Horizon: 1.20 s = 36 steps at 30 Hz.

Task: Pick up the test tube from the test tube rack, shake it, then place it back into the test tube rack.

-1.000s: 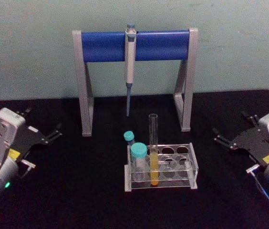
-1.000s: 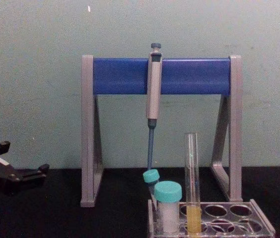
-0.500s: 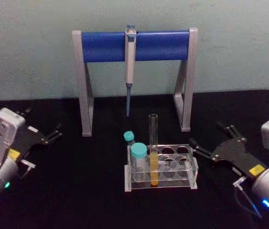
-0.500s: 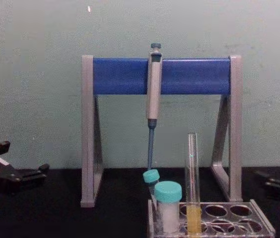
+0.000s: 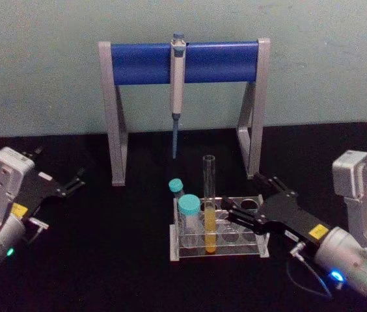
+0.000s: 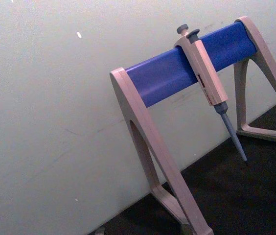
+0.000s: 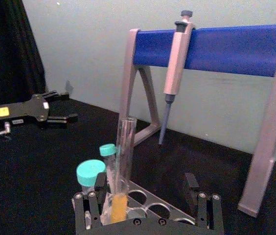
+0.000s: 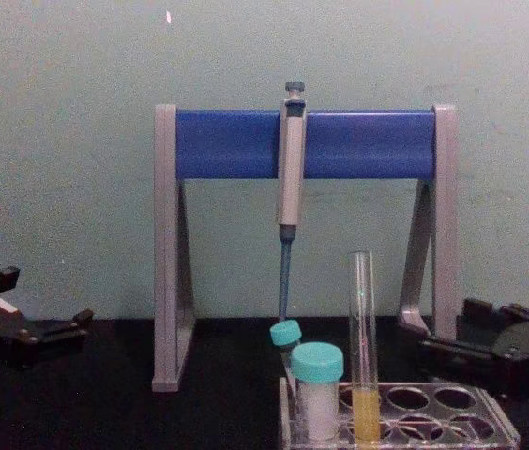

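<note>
The test tube point(image 5: 209, 201) holds yellow-orange liquid in clear glass; the test tube rack point(image 5: 232, 240) is clear greyish. The vials point(image 5: 189, 211) have teal caps (bodies white), and the stand point(image 5: 138, 63) has a blue crossbar.

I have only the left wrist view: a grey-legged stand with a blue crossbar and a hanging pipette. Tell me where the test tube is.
Observer: The tall thin clear glass test tube with yellow-orange liquid stands upright in the low clear plastic test tube rack, in front of the stand.
Operator: Report the right gripper.
Observer: The right gripper is over the rack's right side, jaws open, apart from the tube.
Operator: Now the left gripper.
Observer: The left gripper is parked open at the black table's left, away from the rack.
</note>
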Tool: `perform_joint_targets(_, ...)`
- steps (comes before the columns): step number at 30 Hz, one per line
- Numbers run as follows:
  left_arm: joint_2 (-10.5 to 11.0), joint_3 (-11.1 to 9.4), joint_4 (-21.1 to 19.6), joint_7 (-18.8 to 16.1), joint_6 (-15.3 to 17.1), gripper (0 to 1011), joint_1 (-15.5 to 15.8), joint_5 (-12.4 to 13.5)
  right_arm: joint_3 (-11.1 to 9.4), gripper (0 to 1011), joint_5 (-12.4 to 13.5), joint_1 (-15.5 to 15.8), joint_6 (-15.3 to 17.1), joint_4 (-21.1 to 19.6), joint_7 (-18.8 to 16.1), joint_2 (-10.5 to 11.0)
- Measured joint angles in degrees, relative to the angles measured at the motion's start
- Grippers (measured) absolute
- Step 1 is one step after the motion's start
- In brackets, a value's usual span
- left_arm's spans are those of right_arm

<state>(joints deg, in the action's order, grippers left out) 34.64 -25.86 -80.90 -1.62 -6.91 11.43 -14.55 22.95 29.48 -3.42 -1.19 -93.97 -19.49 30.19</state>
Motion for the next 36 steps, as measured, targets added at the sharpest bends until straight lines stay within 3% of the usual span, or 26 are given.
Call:
perform_joint_targets(21,0.0,0.0,0.0,0.0,0.0,1001,0.0,0.0,1.8,1000,-2.0,-8.0,3.4,7.7,-5.8,-5.9)
perform_joint_targets(36,0.0,0.0,0.0,0.0,0.0,1001,0.0,0.0,2.5,1000,-1.9,-10.1,4.5,10.3,-7.5,-7.1)
